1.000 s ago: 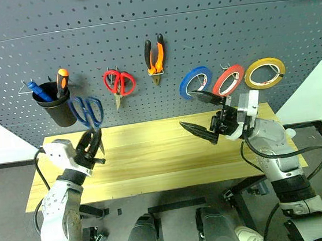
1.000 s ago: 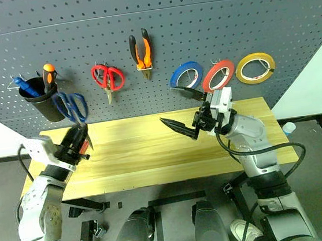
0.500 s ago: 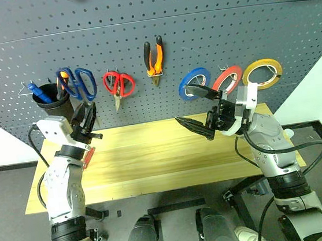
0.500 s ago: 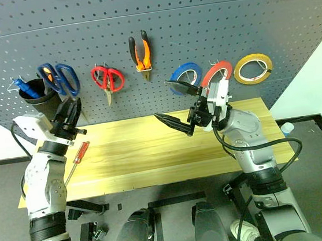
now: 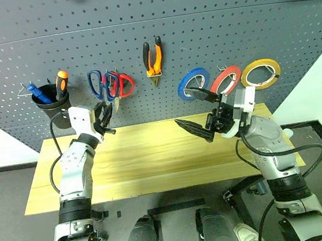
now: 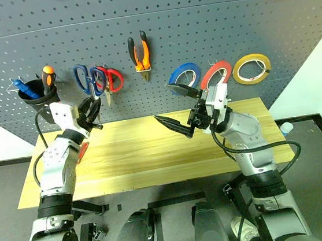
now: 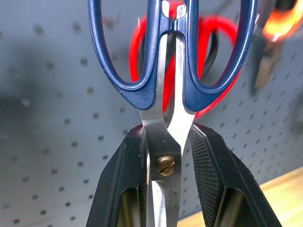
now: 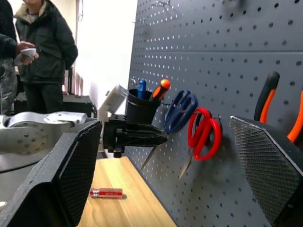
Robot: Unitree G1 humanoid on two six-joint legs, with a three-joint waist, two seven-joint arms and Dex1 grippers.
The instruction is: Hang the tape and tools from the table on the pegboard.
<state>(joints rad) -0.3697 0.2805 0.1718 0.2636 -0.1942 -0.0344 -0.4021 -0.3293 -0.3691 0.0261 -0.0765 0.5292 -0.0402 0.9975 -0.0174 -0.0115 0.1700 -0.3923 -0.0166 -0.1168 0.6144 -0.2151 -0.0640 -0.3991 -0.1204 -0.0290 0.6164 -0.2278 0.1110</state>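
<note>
Pegboard (image 5: pixel 208 28) behind the worktop (image 5: pixel 154 162) carries, from the robot's left: black cup (image 5: pixel 54 106) w/ blue pen and orange-and-black screwdriver (image 5: pixel 62 82), red scissors (image 5: pixel 123 85), pliers (image 5: pixel 153 57), blue roll (image 5: pixel 194 83), red tape (image 5: pixel 227 79), yellow roll (image 5: pixel 260 73). Pliers and red tape hang on the board already. Red screwdriver (image 8: pixel 106 192) lies on the worktop near the left arm, partly hidden behind it in the head views. A person in a dark jacket (image 8: pixel 45 52) stands off to the side, past the worktop's end.

Blue scissors (image 7: pixel 171 71) are up at the board, handles upward, right in front of the red scissors and overlapping them; can't tell if a loop is on a hook.

Left tool (image 7: pixel 165 175): nearly closed, fingers clamp the blue scissors' blades at the pivot screw, one pad each side.

Right tool (image 5: pixel 200 113): wide open, holds nothing, hovers above the worktop just in front of the blue roll and red tape.
</note>
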